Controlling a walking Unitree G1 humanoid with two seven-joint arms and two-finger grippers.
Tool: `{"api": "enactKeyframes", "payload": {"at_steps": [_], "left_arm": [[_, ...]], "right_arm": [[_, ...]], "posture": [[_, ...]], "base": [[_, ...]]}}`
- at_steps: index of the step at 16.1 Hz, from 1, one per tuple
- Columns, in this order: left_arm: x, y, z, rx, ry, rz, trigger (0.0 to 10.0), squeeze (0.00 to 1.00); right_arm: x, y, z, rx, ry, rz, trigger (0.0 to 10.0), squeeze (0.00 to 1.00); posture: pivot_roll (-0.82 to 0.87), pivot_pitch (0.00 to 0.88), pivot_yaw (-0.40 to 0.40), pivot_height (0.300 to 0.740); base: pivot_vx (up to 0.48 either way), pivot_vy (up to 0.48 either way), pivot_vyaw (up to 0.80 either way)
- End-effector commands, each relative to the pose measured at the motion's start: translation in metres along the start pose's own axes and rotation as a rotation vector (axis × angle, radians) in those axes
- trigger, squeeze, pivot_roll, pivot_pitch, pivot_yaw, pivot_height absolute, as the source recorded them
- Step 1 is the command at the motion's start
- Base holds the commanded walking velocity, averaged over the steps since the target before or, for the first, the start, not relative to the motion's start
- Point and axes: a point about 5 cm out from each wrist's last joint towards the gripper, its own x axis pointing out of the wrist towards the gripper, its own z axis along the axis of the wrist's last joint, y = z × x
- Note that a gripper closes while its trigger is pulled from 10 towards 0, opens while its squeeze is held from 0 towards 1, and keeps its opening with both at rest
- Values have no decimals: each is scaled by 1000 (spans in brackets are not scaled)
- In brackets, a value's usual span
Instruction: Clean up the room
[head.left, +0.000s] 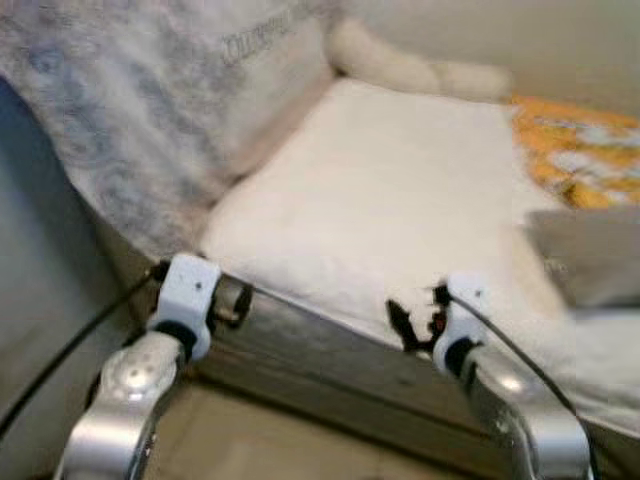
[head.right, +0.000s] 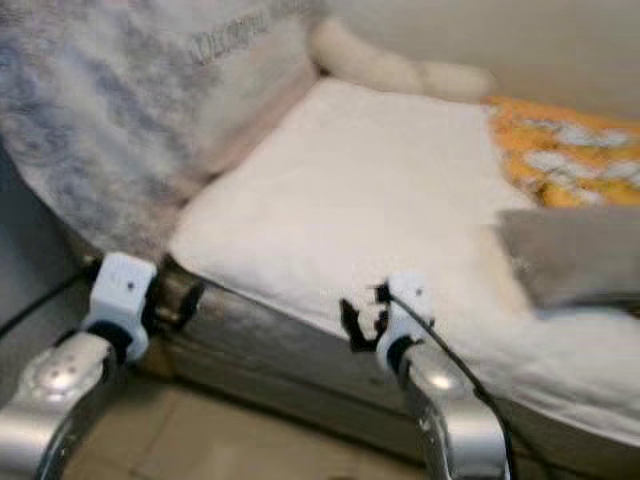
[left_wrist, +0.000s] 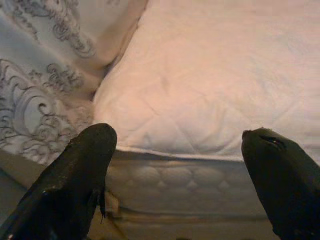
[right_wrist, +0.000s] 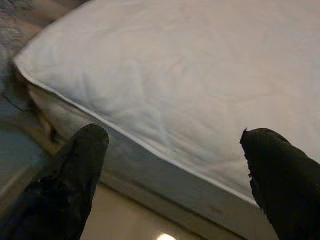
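Both pairs of black fingers were spread wide with nothing between them: the left gripper (left_wrist: 177, 150) hung off the mattress (head.left: 400, 200) corner, level with its quilted side, and the right gripper (right_wrist: 172, 150) hovered just short of the same front edge further along. Beyond the fingers the white mattress lay bare. A grey patterned cover hung over the headboard at its left side, an orange patterned cloth (head.left: 575, 150) and a grey pillow (head.left: 590, 255) lay to the right, and a white pillow (head.left: 420, 65) sat at the far end.
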Motion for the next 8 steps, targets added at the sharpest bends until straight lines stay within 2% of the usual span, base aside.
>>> {"api": "enactKeyframes", "payload": {"at_steps": [1,3,5,6,8], "left_arm": [[0,-3,3,1,-14,-12,10000,0],[0,-3,3,2,-15,-11,10000,0],[0,-4,3,-2,-23,-13,10000,0],[0,-4,2,-36,-21,-13,10000,0],[0,-2,4,-12,-50,23,10000,0]], "right_arm": [[-1,-6,4,-9,-15,-23,10000,0],[-1,-6,3,-9,-15,-23,10000,0],[-2,-6,3,-11,-17,-24,10000,0],[-2,-6,3,-13,-17,-26,10000,0],[-1,-7,3,-17,-25,-38,10000,0]], "posture": [[-90,0,-39,740],[-90,0,-39,740],[-90,0,-40,740],[-90,0,-41,740],[-93,0,-40,740]], "base": [[0,-289,-719],[0,-276,-719],[0,0,-719],[0,0,-719],[0,0,-722]]}}
